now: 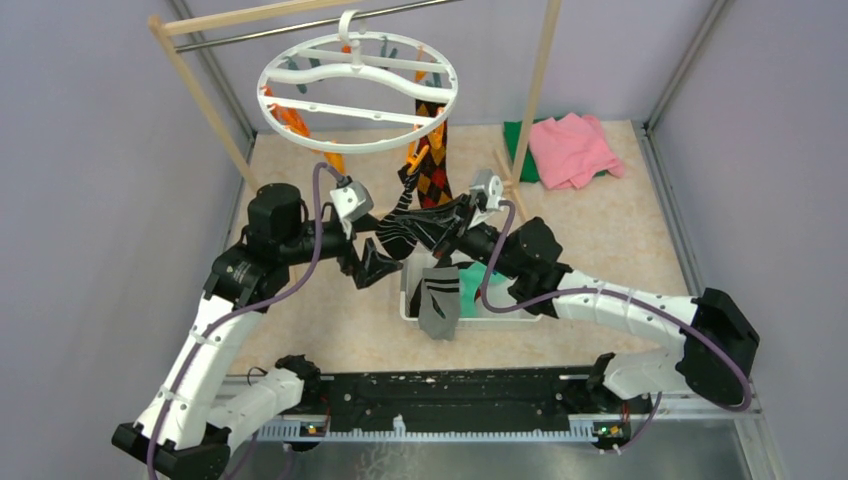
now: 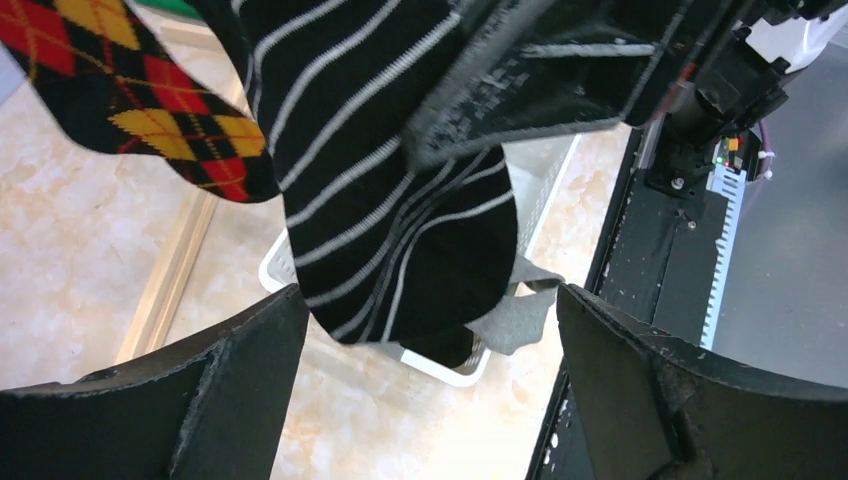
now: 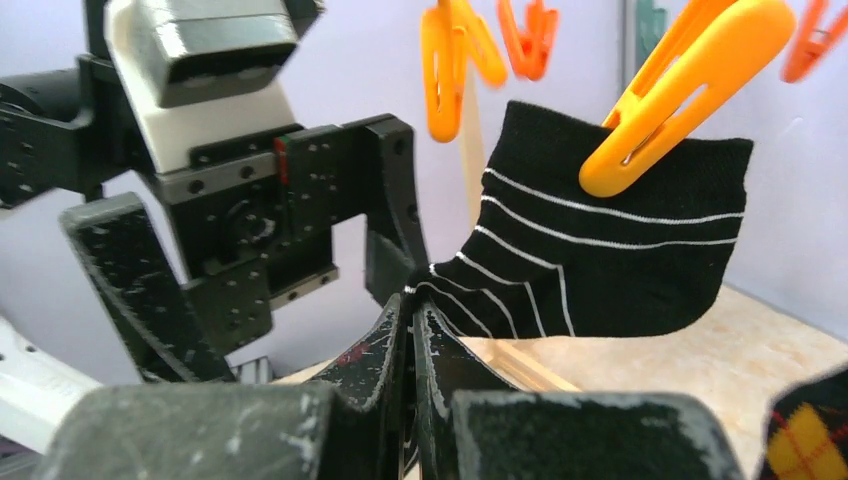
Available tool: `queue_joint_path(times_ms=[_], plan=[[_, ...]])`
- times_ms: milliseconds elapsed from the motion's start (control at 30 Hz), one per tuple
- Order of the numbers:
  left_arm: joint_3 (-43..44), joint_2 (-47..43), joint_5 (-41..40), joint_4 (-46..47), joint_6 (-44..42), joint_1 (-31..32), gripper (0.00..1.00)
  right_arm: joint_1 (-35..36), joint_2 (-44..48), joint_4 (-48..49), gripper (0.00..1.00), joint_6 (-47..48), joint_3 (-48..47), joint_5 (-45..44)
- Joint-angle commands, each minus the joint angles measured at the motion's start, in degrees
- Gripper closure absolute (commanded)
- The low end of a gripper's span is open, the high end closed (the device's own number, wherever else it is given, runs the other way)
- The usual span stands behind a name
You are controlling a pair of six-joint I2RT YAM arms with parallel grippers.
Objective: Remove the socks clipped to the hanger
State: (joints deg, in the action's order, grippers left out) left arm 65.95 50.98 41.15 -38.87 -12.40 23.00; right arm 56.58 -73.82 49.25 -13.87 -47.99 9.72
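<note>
The white round hanger [image 1: 300, 68] hangs from the rack's bar. An orange clip [image 3: 655, 95] holds the cuff of a black-white striped sock [image 3: 600, 255]. My right gripper [image 3: 412, 298] is shut on that sock's lower part; it also shows in the top view [image 1: 445, 235]. A red-black-orange argyle sock [image 1: 433, 170] hangs next to it, still clipped. My left gripper [image 2: 430, 300] is open and empty, its fingers [image 2: 235, 370] on either side just below the striped sock's toe [image 2: 400, 250]; in the top view it [image 1: 375, 265] is left of the sock.
A white slotted basket [image 1: 520, 318] lies under the grippers with a grey-black sock [image 1: 438, 300] draped over its near rim. Pink cloth [image 1: 572, 148] and green cloth [image 1: 517, 135] lie at the back right. Wooden rack posts [image 1: 535, 90] stand either side of the hanger.
</note>
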Motion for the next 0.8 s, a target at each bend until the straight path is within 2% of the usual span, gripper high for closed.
queue_joint_path(times_ms=[0,167,433,500,567,633,767], plan=[[2.9,1.1,0.7,4.9,0.7,-0.2,0.01,2.0,0.3,0.8,1.0,-2.6,-4.4,-0.6],[2.8,1.2,1.0,7.2,-0.1,-0.2,0.08,2.1,0.2,-0.3,0.99,-4.7,-5.6,0.6],[2.8,2.2,2.3,8.6,-1.0,-0.2,0.39,2.1,0.5,-1.3,0.92,-7.0,-5.7,1.8],[2.9,2.3,2.3,8.9,-0.8,-0.2,0.5,2.1,0.5,-1.9,0.9,-7.0,-5.8,1.9],[2.7,2.2,1.9,9.2,-0.7,-0.2,0.71,2.1,0.4,-2.9,0.87,-7.0,-6.0,2.0],[2.6,1.8,1.5,9.7,-0.4,-0.2,0.84,2.2,0.2,-3.9,0.82,-7.2,-6.4,2.3],[1.5,0.8,1.2,10.1,0.1,-0.2,0.98,2.1,-0.5,-4.5,0.75,-8.3,-6.9,3.3]])
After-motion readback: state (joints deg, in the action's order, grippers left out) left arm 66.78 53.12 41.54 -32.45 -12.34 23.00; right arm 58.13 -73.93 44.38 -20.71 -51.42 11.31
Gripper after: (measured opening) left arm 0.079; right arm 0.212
